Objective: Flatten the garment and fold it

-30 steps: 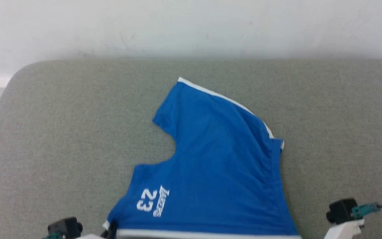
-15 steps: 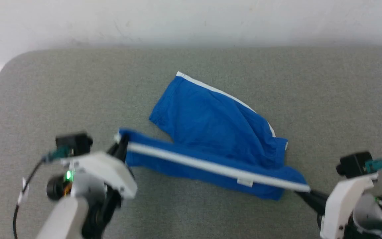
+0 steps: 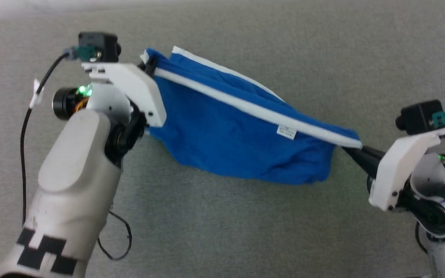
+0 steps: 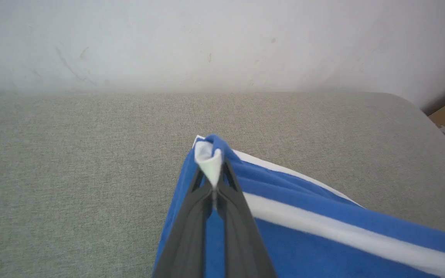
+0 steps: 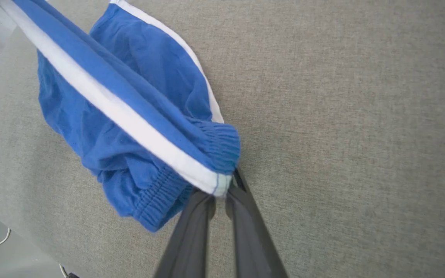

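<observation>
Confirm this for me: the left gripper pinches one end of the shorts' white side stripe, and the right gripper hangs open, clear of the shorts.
Wrong about the right gripper: it is shut on the other end of the stripe, as the right wrist view shows. The left gripper does pinch one end of the shorts' white side stripe.

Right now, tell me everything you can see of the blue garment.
The garment is a pair of small bright blue shorts in soft, thin fabric. It has a blue waistband, white side stripes and a small white label just under one stripe. It is stretched along that stripe between the left gripper and the right gripper, each shut on one end. The body sags, wrinkled, over the grey fabric surface; whether it touches the surface cannot be told.
</observation>
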{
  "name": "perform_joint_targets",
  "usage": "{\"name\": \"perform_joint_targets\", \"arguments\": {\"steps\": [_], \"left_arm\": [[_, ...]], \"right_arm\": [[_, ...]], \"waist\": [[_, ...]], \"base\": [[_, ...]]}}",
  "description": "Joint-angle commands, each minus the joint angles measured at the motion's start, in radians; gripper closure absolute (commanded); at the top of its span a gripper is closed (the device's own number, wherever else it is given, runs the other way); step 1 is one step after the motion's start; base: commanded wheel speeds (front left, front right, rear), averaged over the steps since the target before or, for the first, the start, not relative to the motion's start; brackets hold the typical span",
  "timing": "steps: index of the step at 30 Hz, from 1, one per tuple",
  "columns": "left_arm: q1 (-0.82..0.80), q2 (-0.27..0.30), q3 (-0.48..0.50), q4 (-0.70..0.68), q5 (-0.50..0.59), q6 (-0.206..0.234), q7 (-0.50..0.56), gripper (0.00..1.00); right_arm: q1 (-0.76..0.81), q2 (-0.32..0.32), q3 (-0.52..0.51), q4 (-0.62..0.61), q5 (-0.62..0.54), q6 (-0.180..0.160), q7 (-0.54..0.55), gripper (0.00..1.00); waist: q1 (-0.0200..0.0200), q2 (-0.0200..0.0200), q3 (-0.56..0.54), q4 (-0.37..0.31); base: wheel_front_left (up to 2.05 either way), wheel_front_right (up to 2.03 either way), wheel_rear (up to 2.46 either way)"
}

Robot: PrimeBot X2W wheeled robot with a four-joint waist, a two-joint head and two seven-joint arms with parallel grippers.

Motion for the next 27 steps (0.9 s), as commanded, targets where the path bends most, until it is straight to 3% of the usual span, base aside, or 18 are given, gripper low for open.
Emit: {"name": "perform_joint_targets", "arguments": {"steps": [1, 13, 14, 15, 16, 17, 18, 27], "left_arm": [[-0.045, -0.004, -0.006, 0.044, 0.013, -0.011, -0.003, 1.00], [-0.249, -0.020, -0.027, 0.310, 0.045, -0.041, -0.042, 1.00], [-0.256, -0.019, -0.027, 0.326, 0.047, -0.039, -0.046, 1.00], [-0.261, -0.019, -0.026, 0.343, 0.047, -0.035, -0.048, 1.00], [-0.266, -0.020, -0.025, 0.358, 0.045, -0.034, -0.051, 0.91], [-0.271, -0.019, -0.021, 0.373, 0.043, -0.032, -0.056, 0.42], [-0.276, -0.019, -0.018, 0.386, 0.042, -0.030, -0.064, 0.00], [-0.290, -0.045, 0.026, 0.418, 0.003, -0.033, -0.186, 0.00]], "right_arm": [[-0.030, 0.003, 0.001, 0.012, -0.002, -0.001, -0.010, 1.00], [-0.114, 0.019, 0.084, 0.077, 0.031, -0.001, -0.084, 1.00], [-0.115, 0.020, 0.095, 0.077, 0.039, -0.001, -0.091, 0.78], [-0.115, 0.020, 0.106, 0.075, 0.048, -0.001, -0.096, 0.37], [-0.116, 0.018, 0.115, 0.071, 0.055, -0.001, -0.103, 0.00], [-0.115, 0.016, 0.124, 0.065, 0.064, -0.001, -0.111, 0.00], [-0.113, 0.015, 0.129, 0.060, 0.074, -0.001, -0.117, 0.00], [-0.054, -0.004, 0.084, -0.020, 0.079, -0.001, -0.192, 0.00]], "waist": [[-0.0004, 0.0000, 0.100, -0.074], [-0.0004, 0.0000, 0.193, -0.148], [-0.0004, 0.0000, 0.195, -0.150], [-0.0004, 0.0000, 0.196, -0.151], [-0.0004, 0.0000, 0.197, -0.151], [-0.0004, 0.0000, 0.197, -0.150], [-0.0004, 0.0000, 0.197, -0.149], [-0.0004, 0.0000, 0.138, -0.105]], "base": [[0.00, 0.00, 0.00], [0.00, 0.00, 0.00], [0.00, 0.00, 0.00], [0.00, 0.00, 0.00], [0.00, 0.00, 0.00], [0.00, 0.00, 0.00], [0.00, 0.00, 0.00], [0.00, 0.00, 0.00]]}}
